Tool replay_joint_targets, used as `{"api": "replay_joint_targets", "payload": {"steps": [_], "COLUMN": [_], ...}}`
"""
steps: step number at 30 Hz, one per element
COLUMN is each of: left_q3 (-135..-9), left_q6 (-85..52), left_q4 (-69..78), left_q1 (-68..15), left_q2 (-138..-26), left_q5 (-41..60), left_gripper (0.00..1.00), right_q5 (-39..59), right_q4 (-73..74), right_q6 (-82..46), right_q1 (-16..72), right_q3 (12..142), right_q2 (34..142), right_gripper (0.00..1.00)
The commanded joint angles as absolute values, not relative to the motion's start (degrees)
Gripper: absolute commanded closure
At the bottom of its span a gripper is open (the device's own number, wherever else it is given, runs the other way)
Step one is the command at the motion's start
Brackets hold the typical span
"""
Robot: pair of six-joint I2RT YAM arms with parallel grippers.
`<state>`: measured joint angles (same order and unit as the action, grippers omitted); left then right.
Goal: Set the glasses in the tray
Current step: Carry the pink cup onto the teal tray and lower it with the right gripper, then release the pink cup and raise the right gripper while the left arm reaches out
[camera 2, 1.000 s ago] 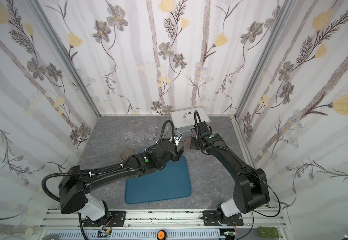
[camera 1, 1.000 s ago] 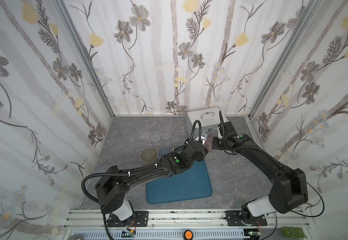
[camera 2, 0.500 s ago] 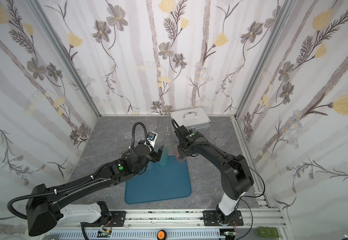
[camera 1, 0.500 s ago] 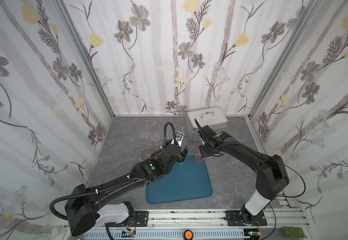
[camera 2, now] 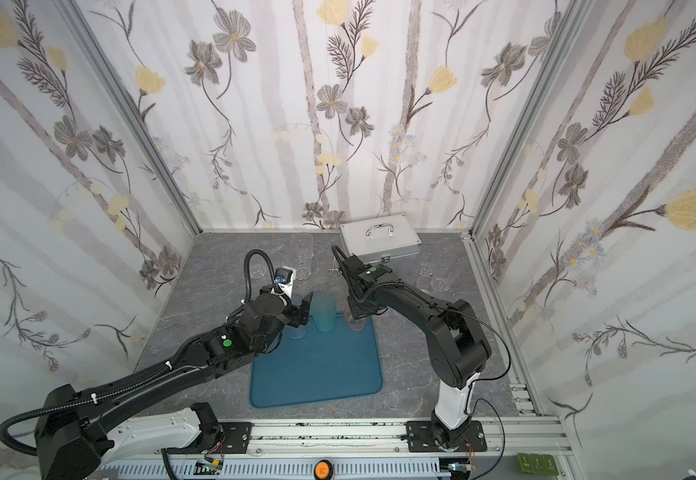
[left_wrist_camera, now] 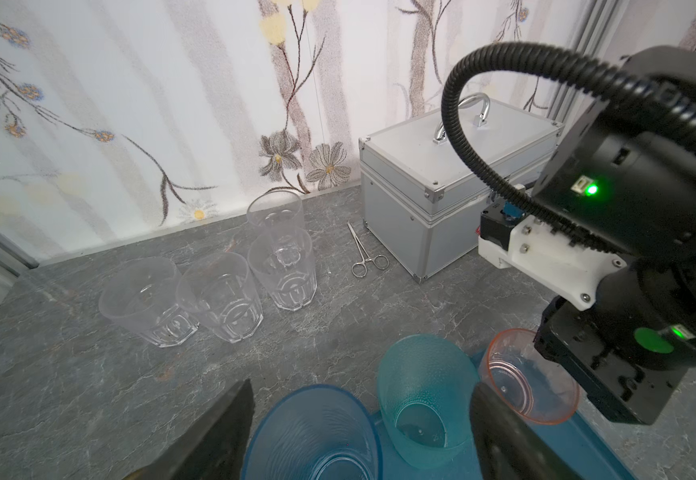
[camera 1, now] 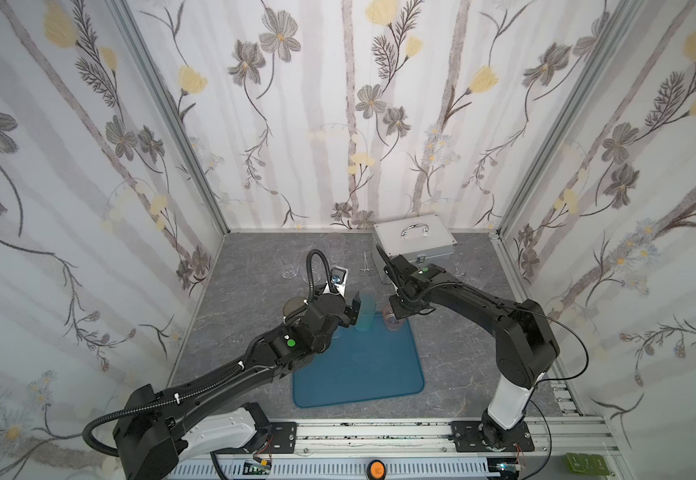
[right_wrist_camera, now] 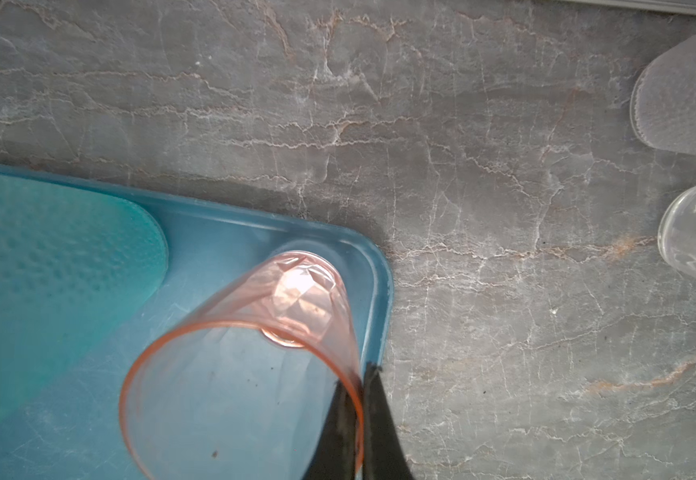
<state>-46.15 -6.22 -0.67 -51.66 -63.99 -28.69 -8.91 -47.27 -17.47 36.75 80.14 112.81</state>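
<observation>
The right fingers (right_wrist_camera: 381, 436) are clamped on the rim of the pink glass (right_wrist_camera: 254, 328), the thin wall caught between them. The glass's base is in the far right corner of the tray (right_wrist_camera: 379, 299) (whether it bears on the tray or hangs just above cannot be told). Beside it, along the tray's far edge, the teal glass (left_wrist_camera: 425, 395) stands upright with nothing touching it. The left fingers (left_wrist_camera: 221, 436) are spread wide and grasp nothing. In the left wrist view the blue glass (left_wrist_camera: 317, 432) stands below and between them, its rim close to one finger, and the teal glass's rim reaches toward the other. In both top views the blue glass is at the tray's far left corner, partly hidden by the left arm. Four clear glasses (left_wrist_camera: 221, 295) stand in a cluster on the tabletop (camera 1: 250, 299) near the back wall. Others stand well apart, to the right of the case (camera 1: 412, 237). The forceps (left_wrist_camera: 365, 253) lie between the cluster and the case.
</observation>
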Motion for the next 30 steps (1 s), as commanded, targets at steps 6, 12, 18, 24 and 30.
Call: {"api": "replay_joint_targets", "payload": {"steps": [6, 12, 18, 24, 30], "left_q3": [-45.6, -45.5, -46.0, -47.3, -48.4], "left_q6": [-7.2, -7.3, -7.9, -13.1, -17.6], "left_q4": [0.8, 0.8, 0.8, 0.8, 0.8], "left_q1": [-51.3, -51.2, -50.7, -49.9, -47.3], "left_q2": [-64.0, -63.6, -63.4, -63.5, -64.5], "left_q5": [-29.3, -29.3, -29.5, -28.9, -24.8], "left_gripper": [0.16, 0.16, 0.11, 0.0, 0.0], "right_q5": [-9.8, -9.8, -9.2, -8.3, -13.4], "right_q4": [-45.6, -46.2, -47.0, -39.7, -33.2], "right_q6": [-17.2, -17.8, -19.2, -22.1, -24.5], "right_q1": [36.9, 37.0, 36.9, 36.9, 35.9], "right_q3": [81.0, 82.1, 86.1, 86.8, 83.5], "right_q2": [114.2, 113.2, 108.7, 101.1, 96.7], "right_gripper": [0.96, 0.73, 0.59, 0.55, 0.54]}}
